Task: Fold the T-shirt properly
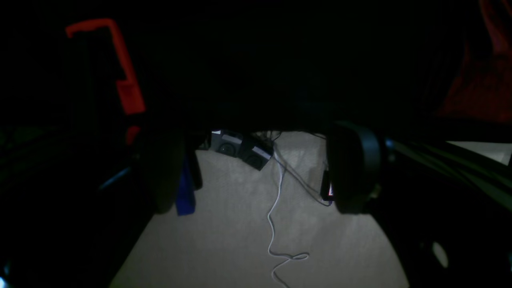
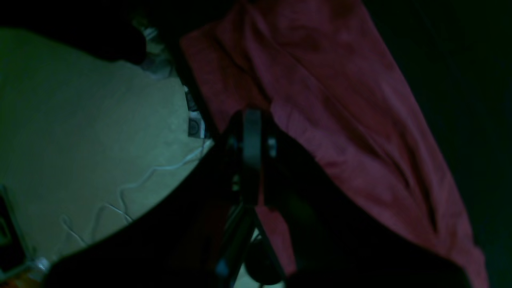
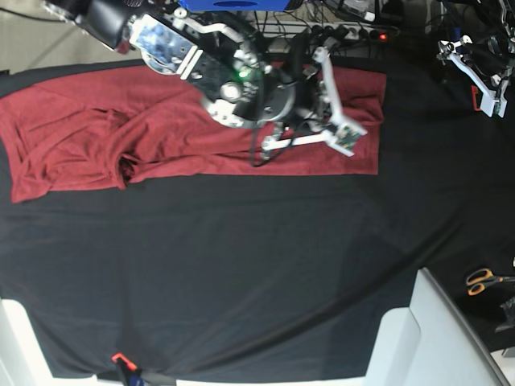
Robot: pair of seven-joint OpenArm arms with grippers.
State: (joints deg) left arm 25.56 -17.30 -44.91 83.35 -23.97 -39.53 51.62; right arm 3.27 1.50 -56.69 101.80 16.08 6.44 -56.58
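Right gripper (image 2: 251, 120) sits pressed together at frame centre of its wrist view, empty above the T-shirt (image 3: 193, 129). The shirt lies spread across the upper left of the black table cover (image 3: 257, 273). Left gripper (image 1: 260, 168), upper right of the base view, stands spread wide, empty.

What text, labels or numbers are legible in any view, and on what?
None legible.
Plain brick-red long-sleeved knit shirt: no print.
Small dark boxes on the floor, left wrist view: pale label strips, too blurred to read.
Black cloth table cover: no markings.
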